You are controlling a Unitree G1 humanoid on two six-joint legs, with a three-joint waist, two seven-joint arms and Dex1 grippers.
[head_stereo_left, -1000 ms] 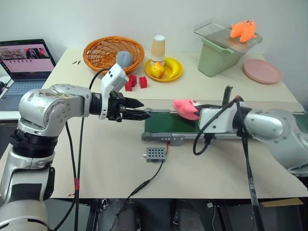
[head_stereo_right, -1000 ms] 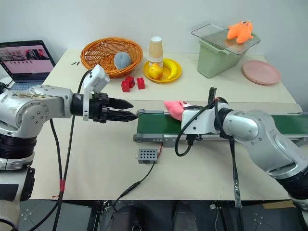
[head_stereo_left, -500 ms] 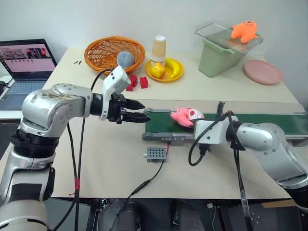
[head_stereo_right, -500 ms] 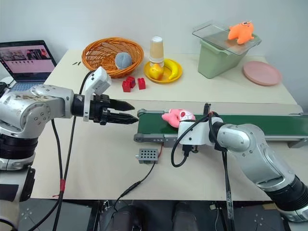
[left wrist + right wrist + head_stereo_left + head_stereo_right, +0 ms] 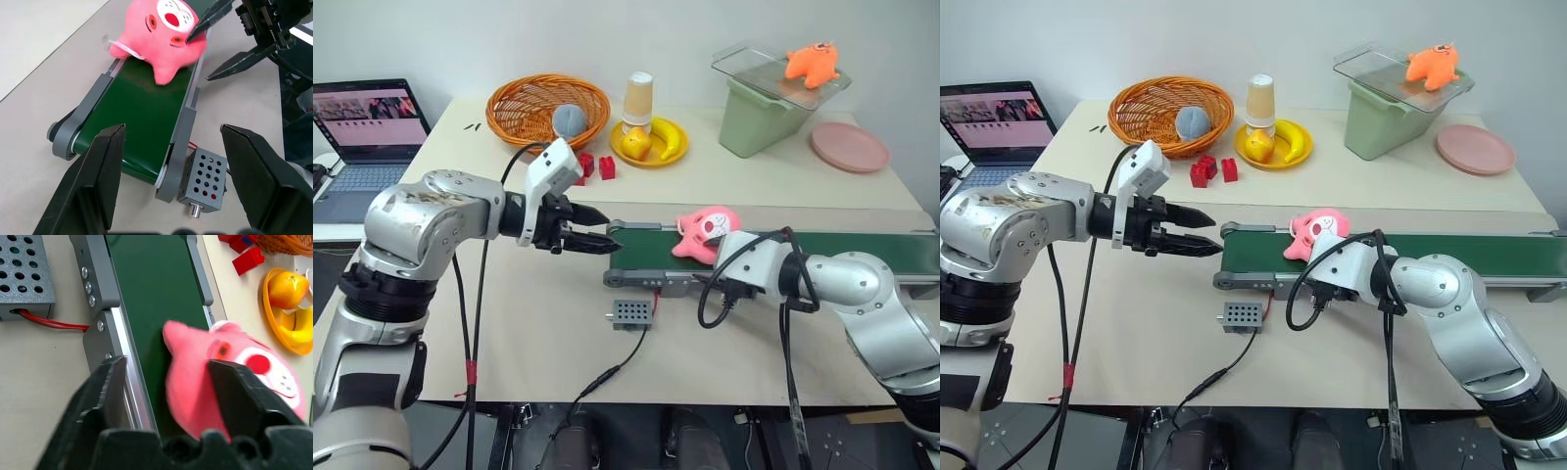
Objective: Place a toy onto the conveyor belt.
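Nearest on the counter: a small grey perforated box with a cable. Just behind it, the conveyor belt, with the pink toy lying near its left end. Right claw beside the toy, fingers spread apart, nothing gripped. Left claw poised off the belt's end, fingers parted and empty. Farther back: red blocks, orange basket, yellow plate, paper cup, green bin topped by an orange toy, pink plate.
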